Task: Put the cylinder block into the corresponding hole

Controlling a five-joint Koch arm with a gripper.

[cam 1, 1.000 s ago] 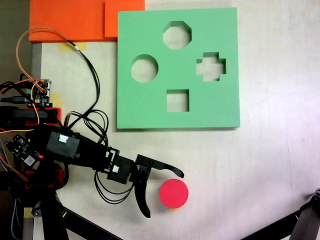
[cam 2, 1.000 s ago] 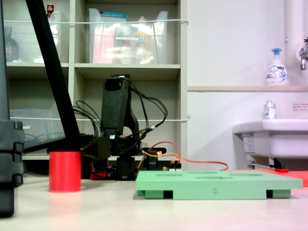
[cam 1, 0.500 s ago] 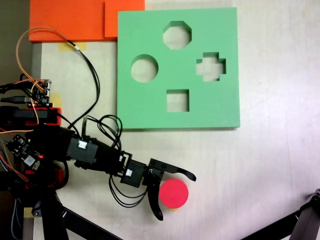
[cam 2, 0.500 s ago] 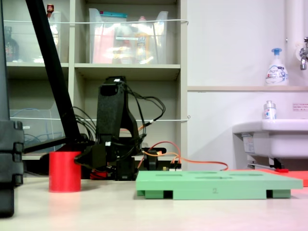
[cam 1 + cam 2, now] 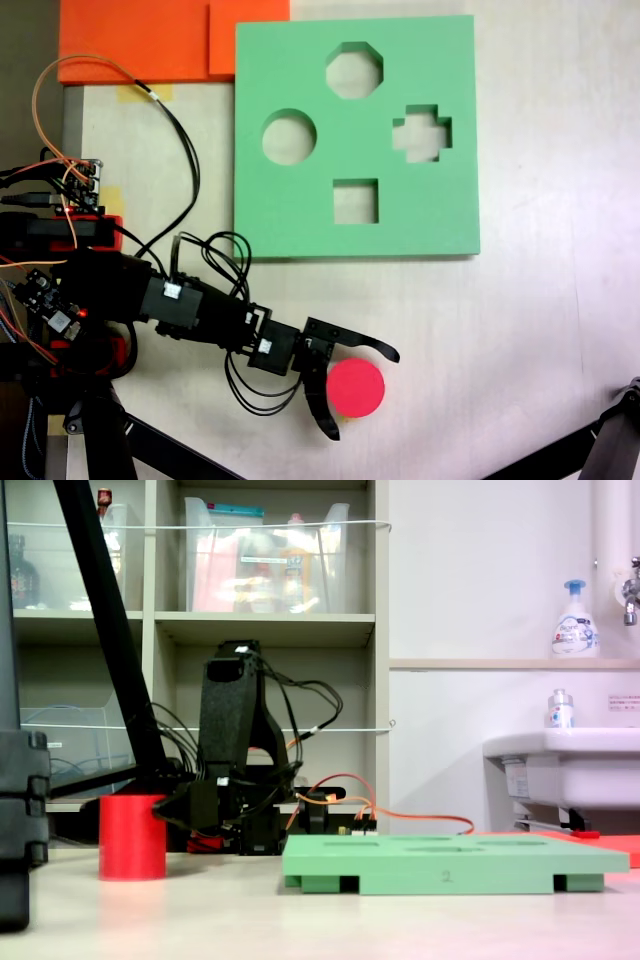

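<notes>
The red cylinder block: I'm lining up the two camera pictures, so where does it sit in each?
Fixed view from above: the cylinder block lies low and centre, between the open gripper jaws, below the green board.
Fixed view from the side: the cylinder block stands upright at lower left on the table.
Shared landmark: the green board, right of the block from the side.

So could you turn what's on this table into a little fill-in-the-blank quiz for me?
1. The cylinder block is coloured ____.
2. The gripper has its jaws ____, one on each side of the block.
3. The green board has ____ cutouts, among them the round hole.
4. Seen from above, the block stands on the table, ____ the board.

Missing words: red; open; four; off
</notes>
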